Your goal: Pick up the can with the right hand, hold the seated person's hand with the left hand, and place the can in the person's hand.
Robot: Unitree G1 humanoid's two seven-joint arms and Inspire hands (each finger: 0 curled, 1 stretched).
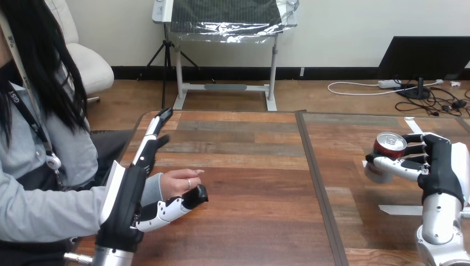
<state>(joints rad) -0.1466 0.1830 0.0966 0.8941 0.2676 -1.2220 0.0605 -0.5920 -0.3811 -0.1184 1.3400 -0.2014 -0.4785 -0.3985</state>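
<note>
Can (pixel 391 145): red, gripped at the right of the table (pixel 255 166) by the right hand (pixel 440 166), fingers curled round it. Left hand (pixel 130 194): fingers straight, thumb seemingly under the person's hand (pixel 178 180), contact unclear. That hold is best secured first, then the can carried across upright.

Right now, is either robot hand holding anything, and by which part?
The right robot hand holds the red can by its side, fingers curled round it. The left robot hand is open beside the person's hand, gripping nothing.
</note>
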